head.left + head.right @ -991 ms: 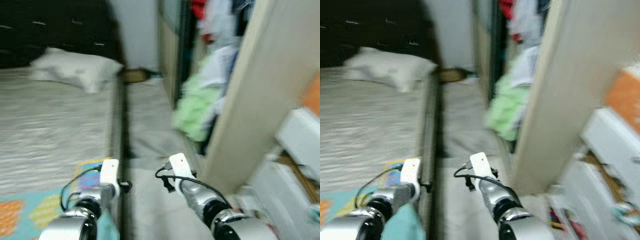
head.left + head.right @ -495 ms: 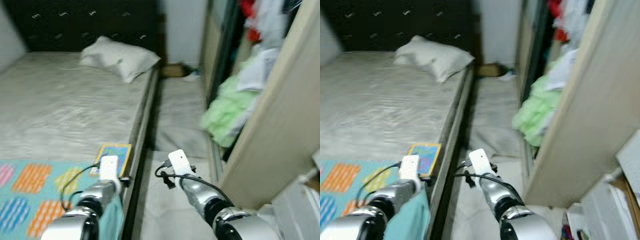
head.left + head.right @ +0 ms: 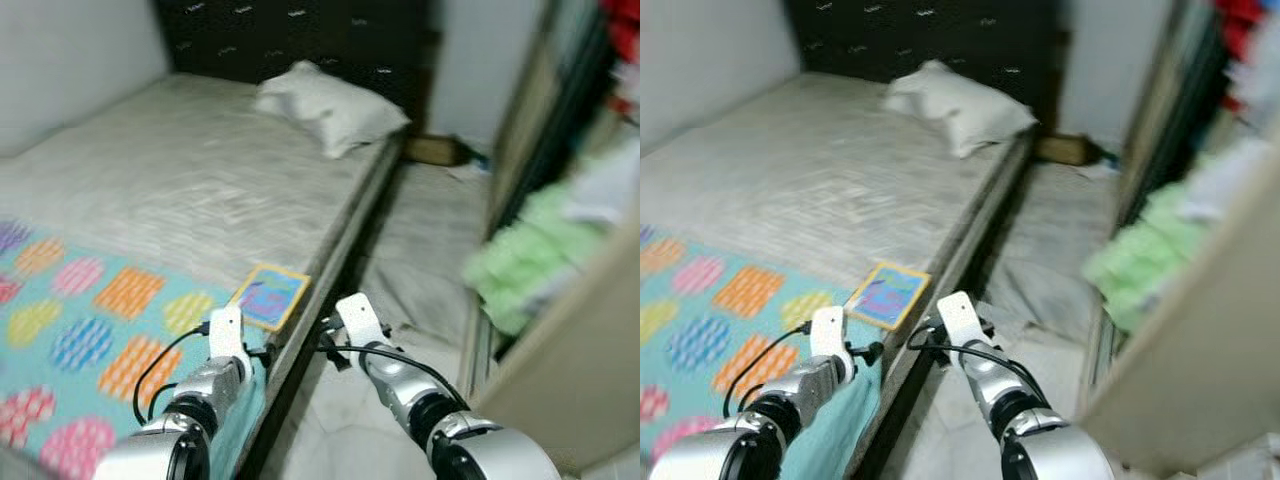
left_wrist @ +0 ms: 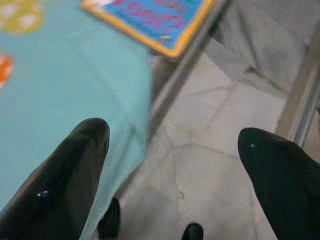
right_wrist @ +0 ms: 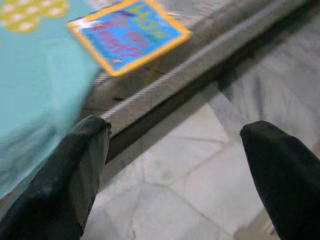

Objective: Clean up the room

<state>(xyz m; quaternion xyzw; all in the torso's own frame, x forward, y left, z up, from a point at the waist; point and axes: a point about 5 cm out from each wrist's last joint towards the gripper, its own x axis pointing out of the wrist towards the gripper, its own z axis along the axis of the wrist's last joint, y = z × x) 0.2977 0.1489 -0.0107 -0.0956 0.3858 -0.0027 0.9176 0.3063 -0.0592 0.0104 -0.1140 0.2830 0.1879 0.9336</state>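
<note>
A square book [image 3: 270, 297] with a yellow border and blue cover lies flat on the bed [image 3: 190, 180], at the mattress edge nearest the aisle, its near corner just beside the turquoise blanket [image 3: 90, 340] printed with orange, pink, yellow and blue scalloped patches. In the wrist views the cover [image 5: 127, 34] carries red and green lettering, too blurred to read. The book lies just ahead of both arms, slightly to the robot's right of the left arm's wrist camera module [image 3: 224, 333] and to the left of the right arm's module [image 3: 358, 318].

Left gripper [image 4: 175, 175]: fingers [image 4: 65, 180] spread wide, holding nothing, hanging over the blanket's draped edge and the pale marble floor [image 4: 200, 170] beside the bed; the book is beyond the fingertips. Right gripper [image 5: 180, 170]: fingers [image 5: 70, 175] likewise spread wide and empty, over the floor alongside the bed frame [image 5: 200, 65], the book past the frame on the mattress.

Farther out: a white pillow [image 3: 330, 105] rests at the head of the bed against a dark tufted headboard [image 3: 290, 35]. A narrow aisle of grey floor [image 3: 430, 240] runs along the bed's right side. To the right, a light-green garment [image 3: 520, 270] spills from an open wardrobe [image 3: 590, 200], blurred. A brown object [image 3: 432, 150] lies at the aisle's far end; its nature cannot be told.
</note>
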